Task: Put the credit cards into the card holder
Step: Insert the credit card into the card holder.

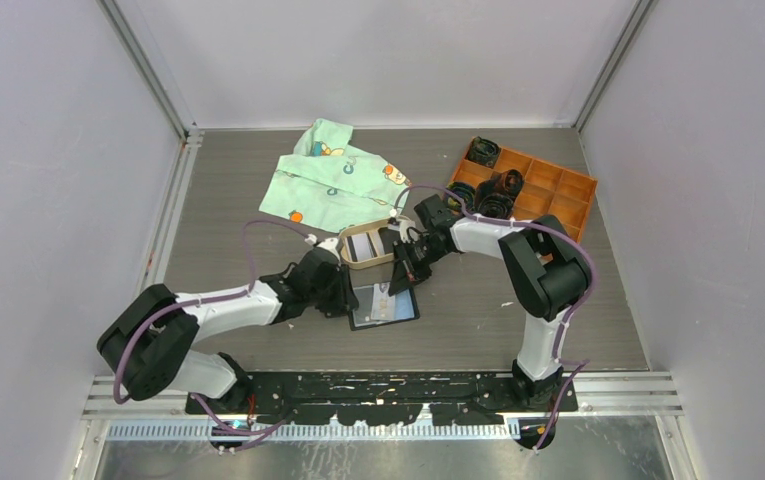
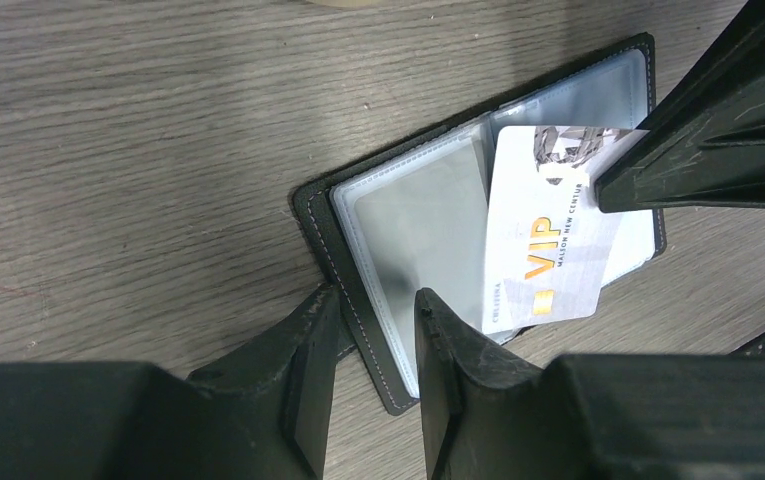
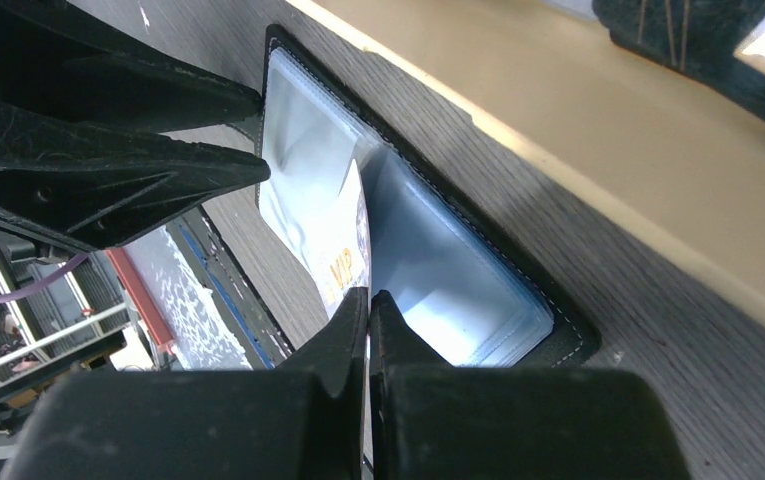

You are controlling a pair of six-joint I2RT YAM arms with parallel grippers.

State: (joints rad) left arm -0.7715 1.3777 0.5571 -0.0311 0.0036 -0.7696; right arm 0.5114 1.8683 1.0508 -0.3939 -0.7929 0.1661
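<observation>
The black card holder (image 1: 383, 305) lies open on the table, its clear sleeves (image 2: 418, 220) facing up. A white credit card marked VIP (image 2: 548, 245) slants over the right-hand sleeves, its lower end at the fold. My right gripper (image 3: 368, 295) is shut on this card's edge (image 3: 343, 255), just above the holder (image 3: 458, 280). My left gripper (image 2: 373, 335) is open, its jaws part way apart astride the holder's near left corner. One fingertip (image 2: 443, 320) rests on the sleeves and the other is beside the cover. More credit cards (image 1: 366, 245) lie in the tan tray.
The tan oval tray (image 1: 358, 266) stands just behind the holder and close to both grippers. An orange compartment box (image 1: 548, 185) with dark rolled items is at the back right. A pale green printed cloth (image 1: 333, 175) lies at the back centre.
</observation>
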